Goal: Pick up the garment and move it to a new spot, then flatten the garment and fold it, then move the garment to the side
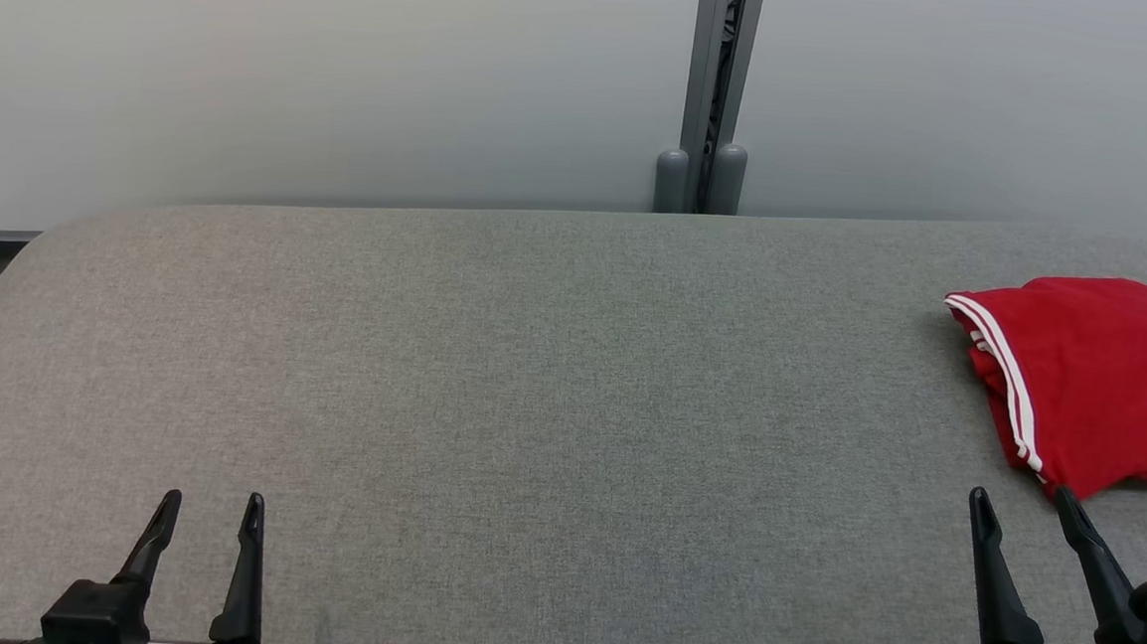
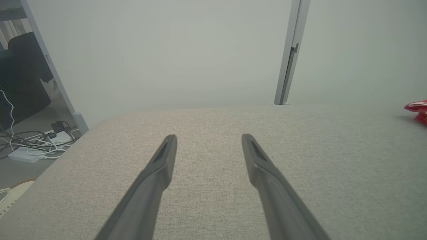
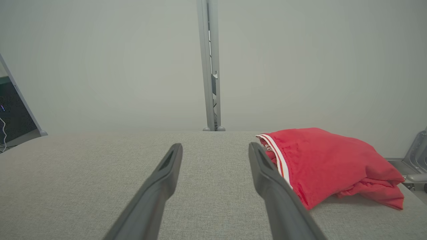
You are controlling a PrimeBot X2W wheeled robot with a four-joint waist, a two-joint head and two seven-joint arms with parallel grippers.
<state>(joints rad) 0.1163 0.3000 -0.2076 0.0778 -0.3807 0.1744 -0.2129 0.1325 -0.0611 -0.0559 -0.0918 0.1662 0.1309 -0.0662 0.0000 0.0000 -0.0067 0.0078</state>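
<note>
Risk, thin grasp: the red garment (image 1: 1098,379) lies as a loose bundle of several layers, so I judge a pinch on its top layer alone can let the rest hang and drag.
Risk, edge: the bundle sits at 3 o'clock on the grey fabric table (image 1: 530,379), close to that end; a push toward 3 o'clock can slide it off.
Risk, cover: a low fingertip can catch the table cloth.
Right gripper (image 1: 1021,497): at 5 o'clock, fingers spread, holding nothing; its outer fingertip is just beside the striped near corner of the garment, and I cannot tell whether it touches.
Left gripper (image 1: 212,499): at 7 o'clock, fingers spread, empty, well apart from the garment.
</note>
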